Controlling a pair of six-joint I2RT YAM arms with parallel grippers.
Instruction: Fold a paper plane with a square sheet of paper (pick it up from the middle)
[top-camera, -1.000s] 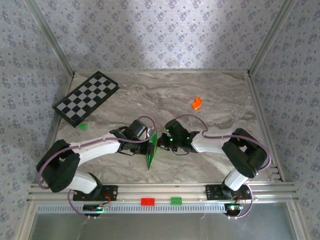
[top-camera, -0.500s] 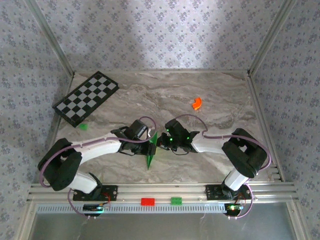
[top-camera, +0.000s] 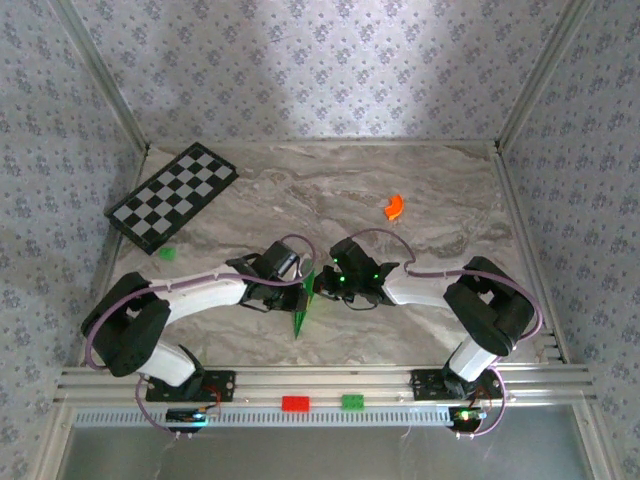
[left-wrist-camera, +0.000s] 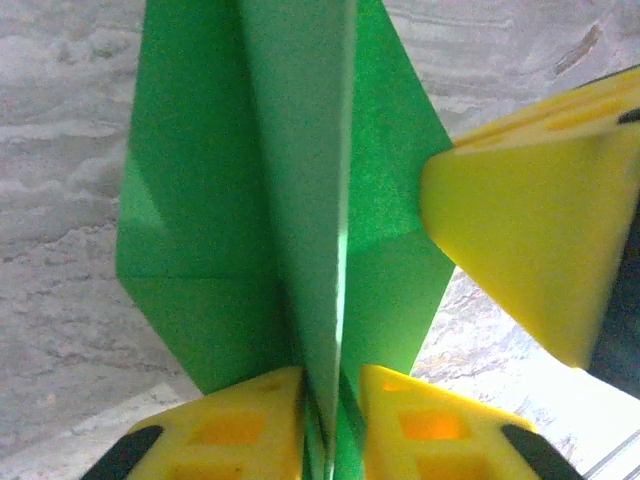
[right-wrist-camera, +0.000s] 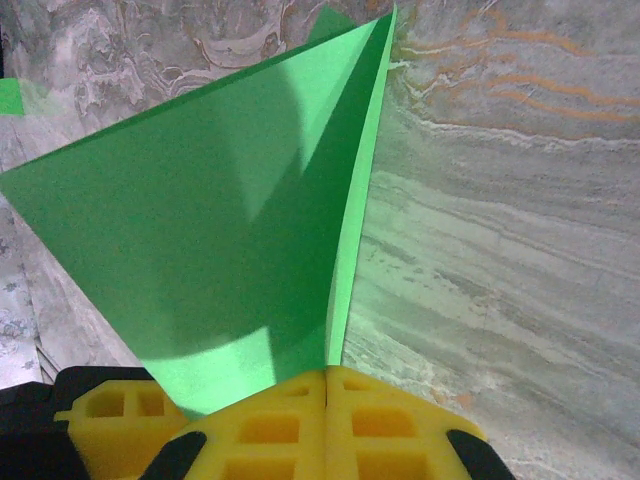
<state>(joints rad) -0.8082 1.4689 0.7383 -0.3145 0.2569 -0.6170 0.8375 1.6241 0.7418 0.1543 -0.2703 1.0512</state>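
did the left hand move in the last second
Yes, slightly: the left hand has sunk a little, its jaws closing on the green paper held by the right hand.

Marbled grey-brown bench (top-camera: 440, 175), walled on three sides by pale floral wallpaper (top-camera: 320, 60).
Far left corner: black-and-white checkered board (top-camera: 173, 196), lying flat and askew to the bench edge.
Tiny green block (top-camera: 166, 252) just in front of the board, apart from it.
Small orange curved piece (top-camera: 394, 206) right of centre, alone.
Near rail (top-camera: 500, 378): red block (top-camera: 295, 403) and green block (top-camera: 352, 402), side by side, not touching.
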